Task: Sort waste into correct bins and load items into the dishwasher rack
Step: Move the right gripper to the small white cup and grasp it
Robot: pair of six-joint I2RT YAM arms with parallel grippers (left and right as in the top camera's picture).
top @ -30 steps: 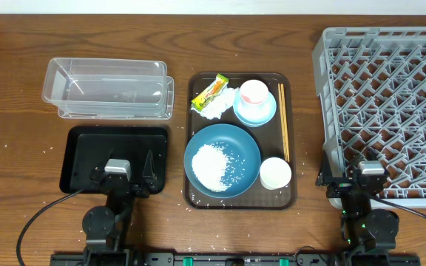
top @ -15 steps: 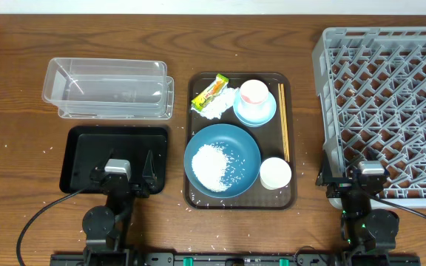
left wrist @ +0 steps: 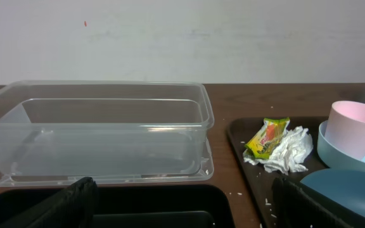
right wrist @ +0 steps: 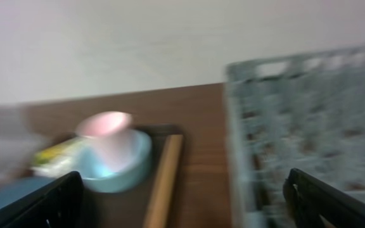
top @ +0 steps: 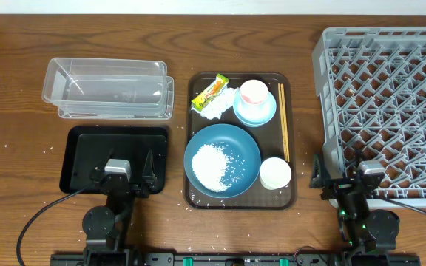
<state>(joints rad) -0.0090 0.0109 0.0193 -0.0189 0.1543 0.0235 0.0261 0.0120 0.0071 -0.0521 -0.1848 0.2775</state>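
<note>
A yellow-green wrapper [top: 209,91] and a white tissue [top: 217,104] lie at the back of the brown serving tray [top: 192,193]. Rice [top: 213,164] is heaped on the blue plate [top: 241,144]. A pink-lined cup [top: 254,92] stands on the light blue saucer [top: 263,116]. Chopsticks [top: 283,122] lie along the tray's right side and a white cup [top: 275,173] stands at its front right. The clear tub [top: 109,89] and black tray [top: 87,148] are on the left, the grey rack [top: 390,96] on the right. My left gripper [top: 122,167] [left wrist: 185,209] hangs open over the black tray. My right gripper [top: 366,174] [right wrist: 189,206] is open at the rack's front left corner.
Stray rice grains dot the wooden table round the serving tray and the black tray. The back wall rises just behind the tub and rack. In the right wrist view the picture is blurred, showing the pink cup [right wrist: 109,136], the chopsticks [right wrist: 163,177] and the rack [right wrist: 309,126].
My right gripper has shifted slightly to the left, and its wrist view is smeared by the motion. The left gripper and all objects stay where they were.
</note>
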